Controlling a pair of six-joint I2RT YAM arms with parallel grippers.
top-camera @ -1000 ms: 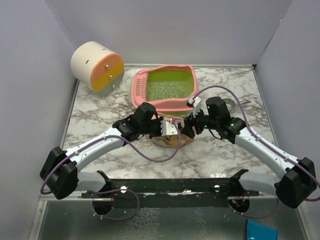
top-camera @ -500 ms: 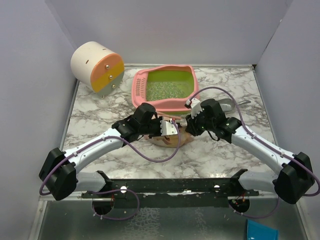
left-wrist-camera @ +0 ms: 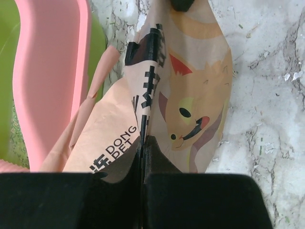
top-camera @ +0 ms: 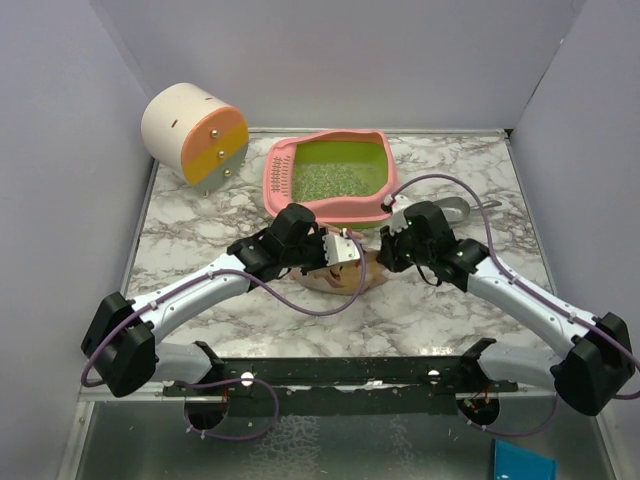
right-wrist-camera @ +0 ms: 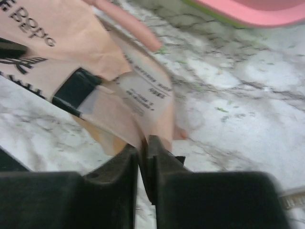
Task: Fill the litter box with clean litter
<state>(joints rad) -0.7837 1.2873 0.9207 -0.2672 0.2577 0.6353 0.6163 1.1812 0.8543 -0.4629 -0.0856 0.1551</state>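
Observation:
The pink litter box with its lime-green basin stands at the back of the marble table. Clean litter lies as pale granules in the basin. Just in front of it lies a beige cat-printed pouch. My left gripper is shut on a fold of the pouch, its tips pinching the paper beside the box's pink rim. My right gripper is shut on the other end of the pouch, its tips pinching the pouch's edge. The box's rim shows at the top of the right wrist view.
A cream-and-orange cylinder lies on its side at the back left. A grey scoop rests to the right of the litter box, behind my right arm. Purple walls close in the table on three sides.
My right gripper has shut on the pouch's edge after standing open a second ago, and shifted slightly to the right. My left gripper has kept its hold.

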